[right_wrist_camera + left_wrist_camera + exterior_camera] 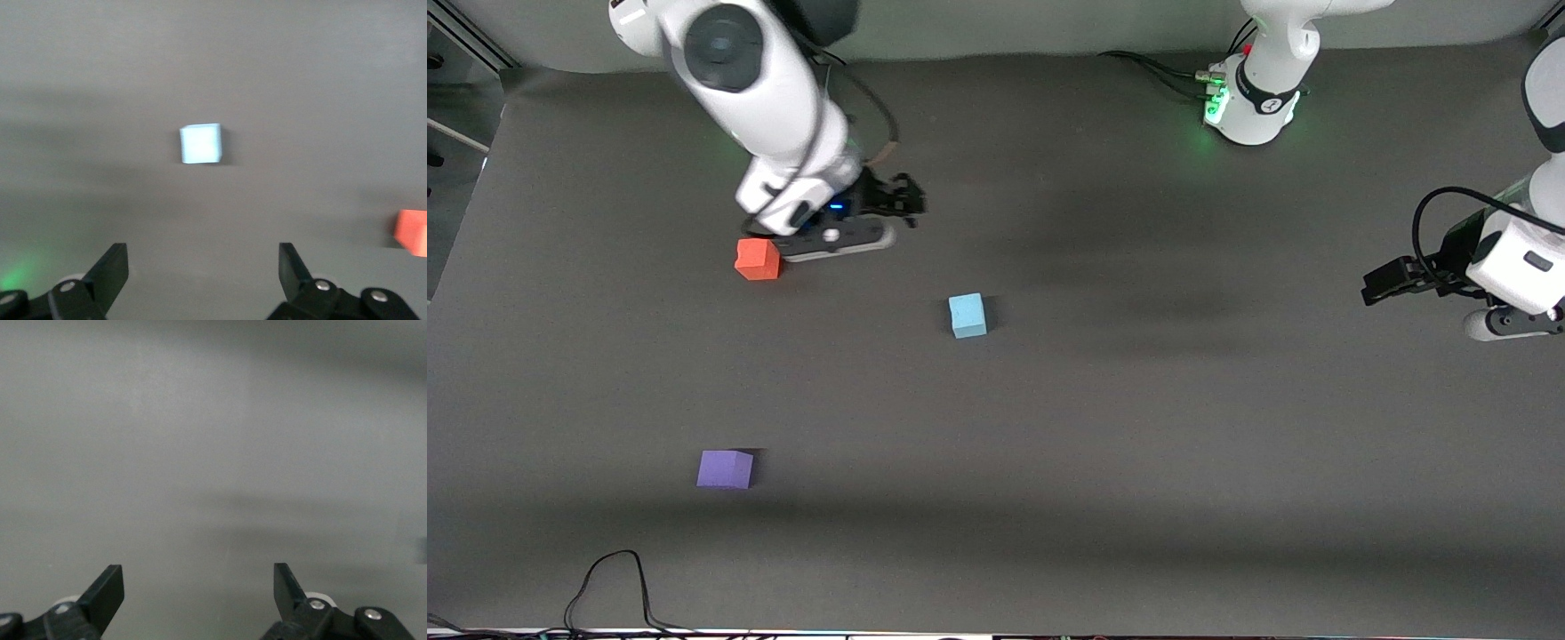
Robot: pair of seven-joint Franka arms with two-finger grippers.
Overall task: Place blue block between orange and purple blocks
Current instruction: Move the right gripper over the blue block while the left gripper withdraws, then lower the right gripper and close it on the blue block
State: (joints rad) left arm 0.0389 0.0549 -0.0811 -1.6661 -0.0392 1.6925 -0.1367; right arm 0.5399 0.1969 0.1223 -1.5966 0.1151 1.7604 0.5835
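Approach step; right gripper [203, 267] (wide open, empty) must descend onto the small sky-blue matte cube [200, 143]; left gripper [199, 590] waits open.

Blue block [967, 316] mid-table, orange block [758, 260], purple block [725, 468] nearest camera

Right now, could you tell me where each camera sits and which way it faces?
Front view: high across the table, facing both arms; blue block, orange block, purple block.
Left wrist view: over bare table; open left gripper.
Right wrist view: open right gripper.
Shared: right wrist and front views show the blue and orange blocks.
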